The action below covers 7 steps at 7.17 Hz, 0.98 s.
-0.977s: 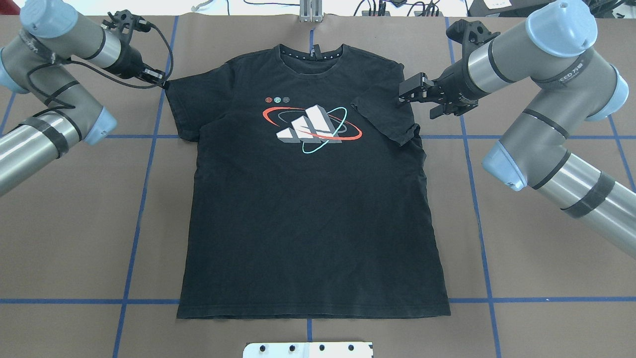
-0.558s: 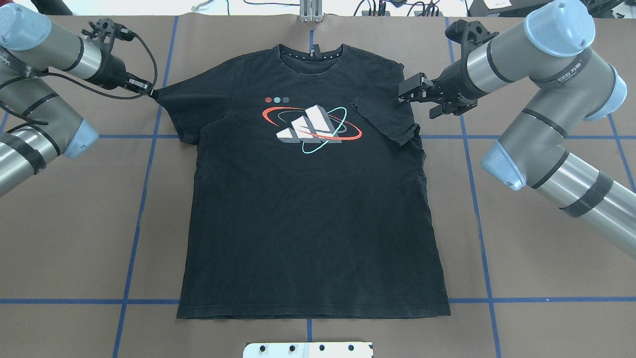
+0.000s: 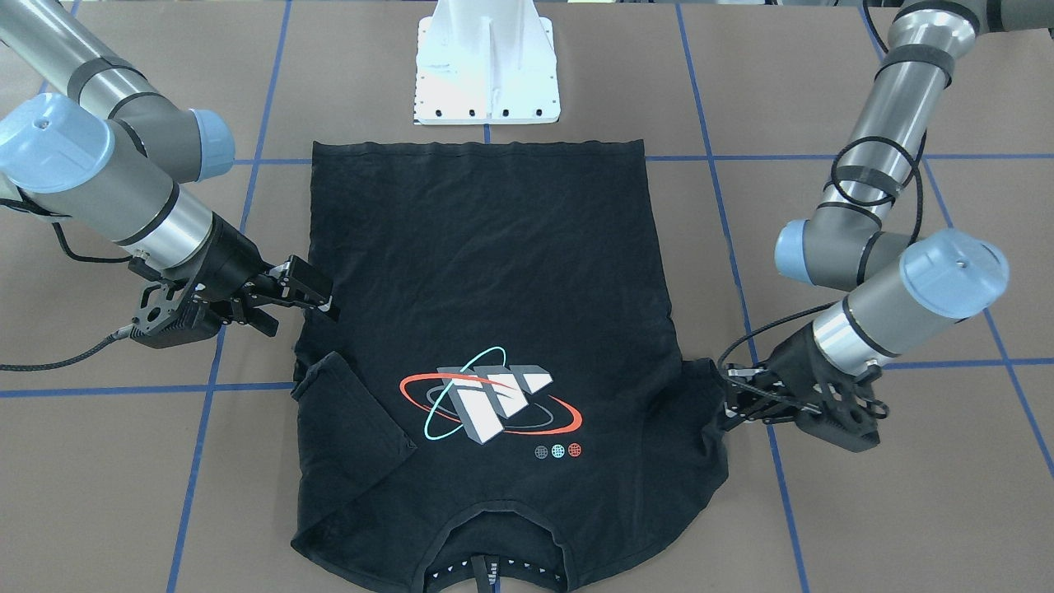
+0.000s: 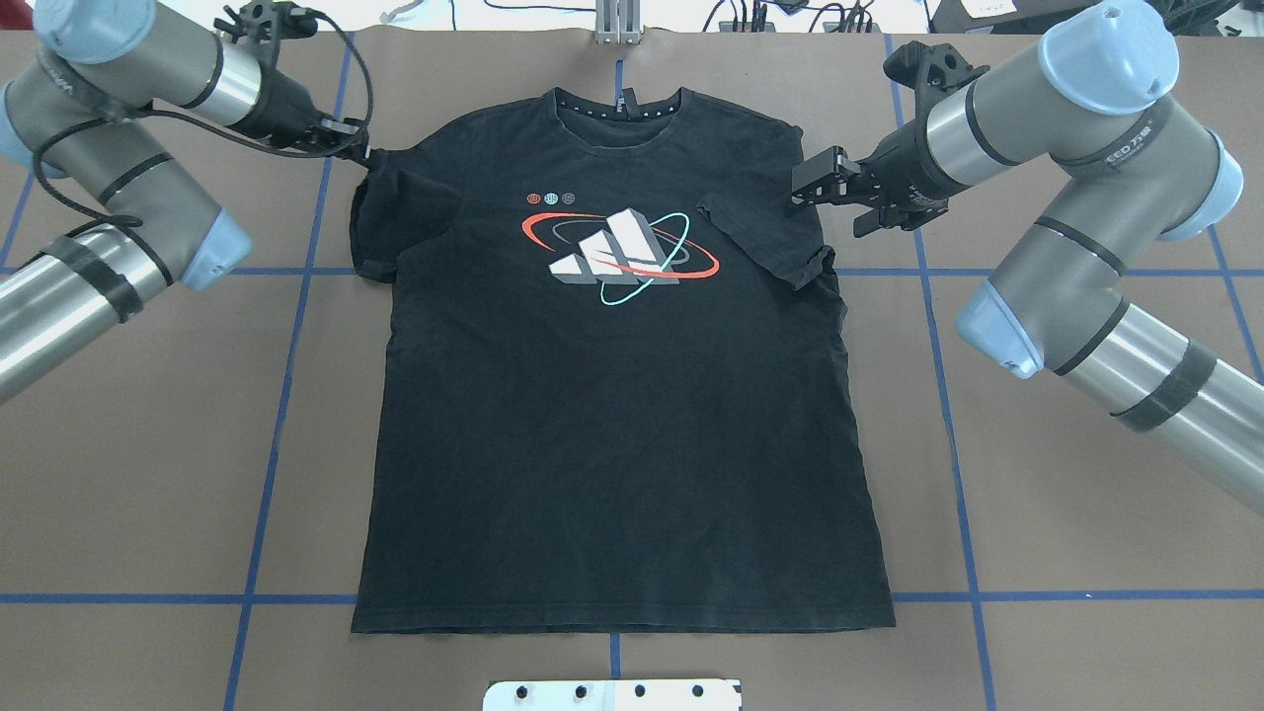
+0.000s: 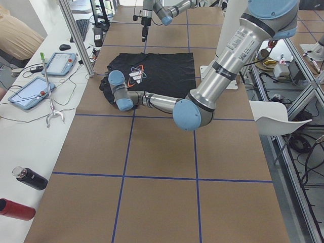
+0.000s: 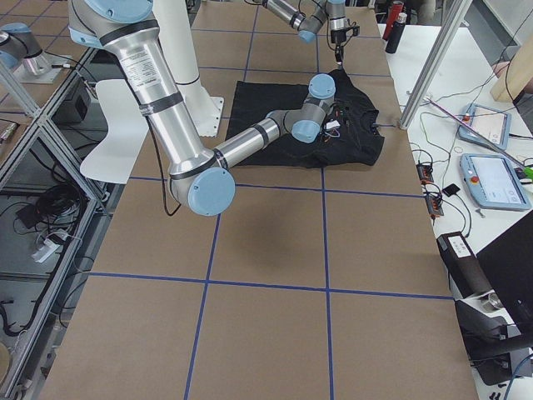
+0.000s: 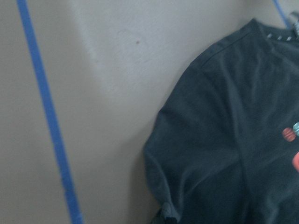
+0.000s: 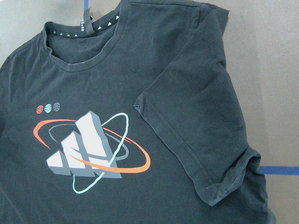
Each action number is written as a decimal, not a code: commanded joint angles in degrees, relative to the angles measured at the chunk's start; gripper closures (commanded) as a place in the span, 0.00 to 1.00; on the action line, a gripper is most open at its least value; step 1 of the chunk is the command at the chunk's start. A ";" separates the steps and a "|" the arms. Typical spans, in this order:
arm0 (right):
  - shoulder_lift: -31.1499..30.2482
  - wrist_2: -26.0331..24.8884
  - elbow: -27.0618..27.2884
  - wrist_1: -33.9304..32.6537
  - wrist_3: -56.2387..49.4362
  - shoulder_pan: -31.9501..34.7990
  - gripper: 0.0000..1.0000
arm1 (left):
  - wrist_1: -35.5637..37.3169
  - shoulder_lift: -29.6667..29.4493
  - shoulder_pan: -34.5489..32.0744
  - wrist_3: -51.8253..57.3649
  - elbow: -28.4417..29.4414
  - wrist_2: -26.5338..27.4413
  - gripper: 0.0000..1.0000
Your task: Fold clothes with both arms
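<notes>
- Left gripper pinches shirt sleeve edge at 10 o'clock; table surface beyond.
- Right gripper spread above folded sleeve, 2 o'clock.
- Right wrist view shows its curled hem.

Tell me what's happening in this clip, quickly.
Two robot arms are folding a black T-shirt that lies logo-up on the table. The left end effector is shut on the left-side sleeve, bunching it toward the shoulder. The right-side sleeve is already folded in over the chest, and the right end effector is open next to it.
</notes>
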 commanded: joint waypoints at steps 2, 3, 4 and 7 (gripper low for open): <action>0.13 -0.07 -0.61 0.00 0.00 0.00 0.00 | -0.04 -5.81 6.42 -9.54 1.00 9.52 1.00; 0.13 -0.07 -0.70 0.00 0.00 0.00 0.00 | -0.13 -8.16 6.79 -9.54 4.22 11.48 1.00; 0.13 -0.07 -0.70 -0.08 0.00 -0.09 0.00 | -0.39 -9.32 7.49 -9.63 6.17 14.11 1.00; 0.13 0.02 -1.05 -0.08 0.00 -0.09 0.00 | -0.92 -10.82 7.94 -9.63 8.21 16.33 0.12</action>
